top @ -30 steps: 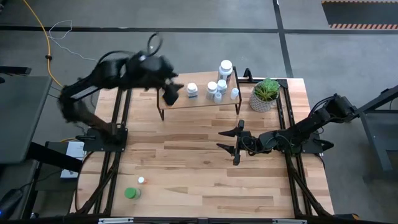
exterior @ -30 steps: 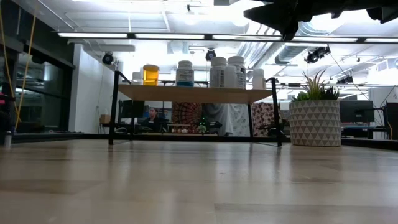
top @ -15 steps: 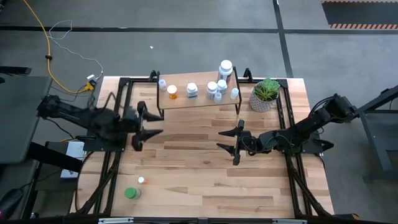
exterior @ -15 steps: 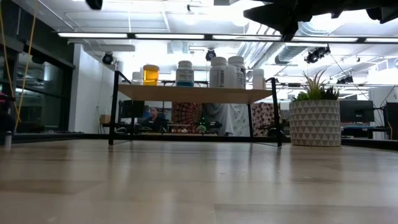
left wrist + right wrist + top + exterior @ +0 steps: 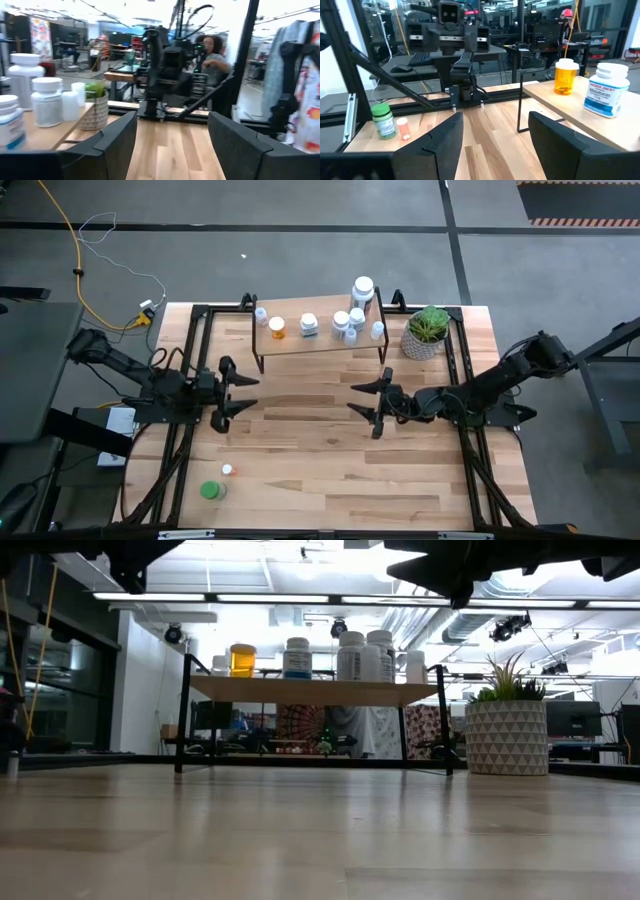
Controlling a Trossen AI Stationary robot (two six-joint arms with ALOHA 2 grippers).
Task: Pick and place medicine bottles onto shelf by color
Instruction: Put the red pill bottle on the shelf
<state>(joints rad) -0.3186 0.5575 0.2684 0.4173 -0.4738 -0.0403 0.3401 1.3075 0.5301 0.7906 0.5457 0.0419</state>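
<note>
Both jaws spread and empty near the shelf (image 5: 320, 340); could bump its crowded bottles (image 5: 345, 322) off bringing the green bottle (image 5: 211, 490)

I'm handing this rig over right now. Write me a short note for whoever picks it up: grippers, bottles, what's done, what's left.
Left gripper: open, empty, high over the table in front of the shelf's left end.
Right gripper: open, empty, high over the table in front of the shelf's right end.
Shelf: holds an orange bottle, a white bottle with a blue label, and a cluster of white bottles toward the plant.
Left to do: the green bottle and a small orange-and-white vial sit on the table's near left corner, not yet shelved.
</note>
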